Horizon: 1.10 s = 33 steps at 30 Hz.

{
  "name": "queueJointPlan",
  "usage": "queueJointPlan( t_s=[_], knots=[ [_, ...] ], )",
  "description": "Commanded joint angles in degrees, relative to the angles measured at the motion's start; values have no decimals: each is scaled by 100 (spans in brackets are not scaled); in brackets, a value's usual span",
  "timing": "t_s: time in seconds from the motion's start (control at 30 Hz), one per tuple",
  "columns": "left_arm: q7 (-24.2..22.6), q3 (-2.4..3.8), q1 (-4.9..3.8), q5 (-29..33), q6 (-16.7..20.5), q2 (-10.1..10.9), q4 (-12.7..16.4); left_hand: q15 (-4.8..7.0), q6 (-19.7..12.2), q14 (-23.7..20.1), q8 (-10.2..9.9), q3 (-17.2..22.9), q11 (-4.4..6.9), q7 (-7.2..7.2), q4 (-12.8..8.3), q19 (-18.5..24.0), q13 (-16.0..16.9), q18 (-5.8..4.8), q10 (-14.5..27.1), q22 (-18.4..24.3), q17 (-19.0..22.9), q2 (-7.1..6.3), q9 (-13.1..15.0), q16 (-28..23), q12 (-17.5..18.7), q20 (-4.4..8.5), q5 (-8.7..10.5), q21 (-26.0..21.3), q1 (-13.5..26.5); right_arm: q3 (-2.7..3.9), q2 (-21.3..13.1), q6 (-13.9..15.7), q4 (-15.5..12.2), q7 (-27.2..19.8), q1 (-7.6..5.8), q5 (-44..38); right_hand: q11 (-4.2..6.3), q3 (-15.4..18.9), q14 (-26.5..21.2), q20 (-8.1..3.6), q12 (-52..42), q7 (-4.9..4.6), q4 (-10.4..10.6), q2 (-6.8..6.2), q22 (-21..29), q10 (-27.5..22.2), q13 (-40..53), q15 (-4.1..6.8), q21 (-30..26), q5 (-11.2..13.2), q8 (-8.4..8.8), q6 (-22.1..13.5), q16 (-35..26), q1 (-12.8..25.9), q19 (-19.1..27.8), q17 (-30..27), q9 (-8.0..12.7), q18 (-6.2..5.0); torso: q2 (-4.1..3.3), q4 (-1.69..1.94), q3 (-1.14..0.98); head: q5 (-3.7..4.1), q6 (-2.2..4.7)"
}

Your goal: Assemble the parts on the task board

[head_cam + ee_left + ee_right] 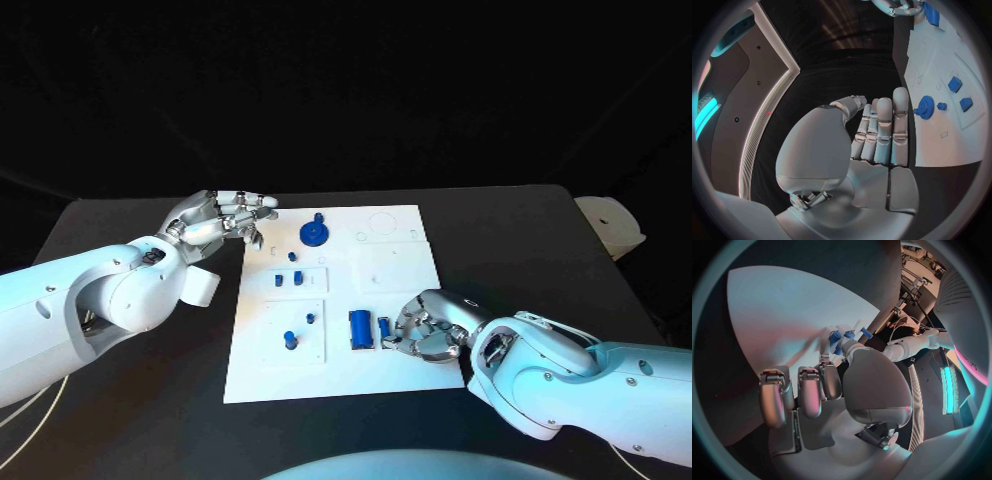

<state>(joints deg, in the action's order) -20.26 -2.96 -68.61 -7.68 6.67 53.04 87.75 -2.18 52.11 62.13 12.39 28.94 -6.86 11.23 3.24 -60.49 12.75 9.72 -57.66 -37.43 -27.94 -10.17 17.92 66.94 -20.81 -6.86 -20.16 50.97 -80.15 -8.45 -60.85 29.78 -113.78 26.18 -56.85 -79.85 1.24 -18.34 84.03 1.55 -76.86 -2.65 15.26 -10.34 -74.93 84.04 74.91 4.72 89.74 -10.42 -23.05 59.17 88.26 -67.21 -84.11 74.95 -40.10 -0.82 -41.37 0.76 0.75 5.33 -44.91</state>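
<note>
White task board (389, 300) lies flat mid-table. A blue gear (313, 235) sits near its far left corner, two small blue blocks (290, 278) in a recessed panel below that, two little blue pegs (300, 331) in the next panel, and a bigger blue rectangular piece (361, 329) upright-ish beside them.

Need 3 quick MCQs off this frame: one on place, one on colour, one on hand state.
1. Where is the left hand?
A. at the task board's far left corner
B. at its near right corner
C. off the table

2. What colour is the gear?
A. red
B. blue
C. yellow

3. What is the left hand's state?
A. holding a gear
B. empty, fingers straight
C. pressing a part into the board

Key: 1 A, the head view shows it at that corner. 2 B, it is blue on the white board. 3 B, the left wrist view shows straight fingers with nothing in them.
</note>
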Motion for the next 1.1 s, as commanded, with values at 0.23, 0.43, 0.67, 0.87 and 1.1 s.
queueJointPlan(
  t_s=[0.23, 0.43, 0.67, 0.87, 1.1],
  knots=[
    [-31, 2, -2, 27, -85, -9, 9, -12, -10, -41, 32, 25, -1, -26, -8, -24, 11, 89, 63, 7, 10, 19, 4, 36, -46, -35, -29, -39, 28, -4, 48, -118, 67, -76, 11, -45, 8, 2, 529, -32, -44, -19, 78, 27, -1507, 148, 922, 17, 26, 36, -25, 23, 21, 77, -589, 1186, 12, 82, -1, 1, 0, -2, 4],
    [-28, 1, -2, 27, -88, -14, 7, -13, -10, -41, 34, 30, -2, -25, -2, -25, 11, 89, 66, 8, 12, 31, 4, 38, -52, -35, -29, -40, 33, -4, 101, -88, 132, -103, 10, -42, 8, 15, 531, -31, -45, -20, 119, 49, -1507, 149, 923, 16, 26, 58, -28, 27, 24, 101, -589, 1193, 13, 82, -2, 7, 0, 2, 10],
    [-25, 0, -2, 27, -89, -15, 8, -13, -10, -41, 35, 37, -2, -25, 2, -26, 12, 89, 69, 8, 14, 43, 4, 39, -57, -36, -31, -41, 33, -3, 164, -93, 245, -156, 10, -27, 7, 43, 531, -29, -55, -19, 136, 77, -1507, 153, 929, 15, 26, 120, -33, 30, 25, 139, -589, 1194, 15, 82, -4, 4, 3, -3, 11],
    [-24, -1, -1, 27, -86, -14, 6, -13, -10, -41, 35, 37, -2, -25, 2, -26, 12, 89, 69, 8, 14, 43, 4, 39, -57, -36, -31, -41, 33, -2, 191, -128, 347, -219, 10, -26, 19, 52, 534, -34, -72, -4, 89, 85, -1507, 159, 939, 24, 26, 356, -50, 23, 32, -52, -589, 1209, 13, 82, -1, 6, 3, -5, 1],
    [-19, -2, -1, 27, -88, -13, 5, -13, -11, -41, 36, 43, -2, -25, 5, -26, 13, 89, 74, 9, 17, 54, 4, 41, -64, -36, -31, -42, 35, -2, 208, -137, 425, -332, 10, -27, 31, 70, 542, -40, -101, 10, 68, 96, -1507, 170, 957, 32, 26, 746, -73, 28, 52, -378, -589, 1252, 16, 82, 2, -2, 3, -13, -6]
  ],
)
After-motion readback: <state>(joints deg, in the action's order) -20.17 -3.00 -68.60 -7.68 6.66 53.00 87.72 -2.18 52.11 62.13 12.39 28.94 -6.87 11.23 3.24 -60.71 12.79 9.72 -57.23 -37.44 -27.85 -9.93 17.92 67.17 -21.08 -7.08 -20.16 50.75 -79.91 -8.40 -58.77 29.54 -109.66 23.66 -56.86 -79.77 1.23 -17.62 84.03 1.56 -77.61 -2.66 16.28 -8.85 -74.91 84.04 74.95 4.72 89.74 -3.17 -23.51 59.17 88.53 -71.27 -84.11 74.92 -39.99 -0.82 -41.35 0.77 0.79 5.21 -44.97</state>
